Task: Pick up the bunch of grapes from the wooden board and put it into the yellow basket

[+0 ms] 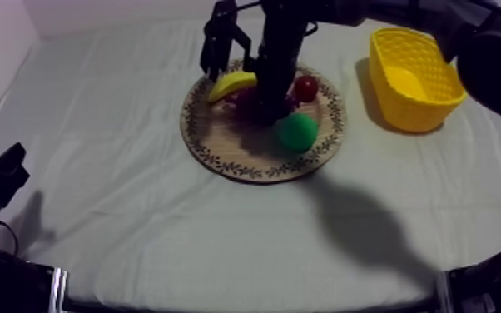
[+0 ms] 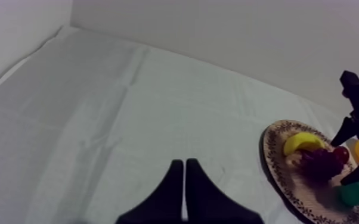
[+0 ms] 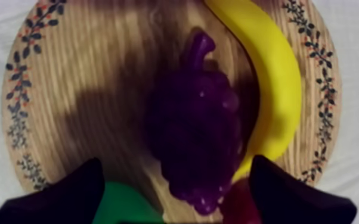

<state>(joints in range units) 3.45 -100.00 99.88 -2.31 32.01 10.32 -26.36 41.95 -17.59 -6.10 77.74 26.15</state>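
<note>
Grapes (image 3: 197, 128) on board (image 3: 98, 65), btwn wide-apart R jaws, banana (image 3: 271, 89) alongside.

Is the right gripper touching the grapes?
Apart. Right wrist view: the right gripper is open, its fingers straddle the grapes, and board and banana show in the gaps.

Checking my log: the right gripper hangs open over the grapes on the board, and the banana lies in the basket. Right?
No. The banana lies on the board, beside the grapes, not in the basket; the right wrist view shows it. The right gripper does hang open over the grapes.
</note>
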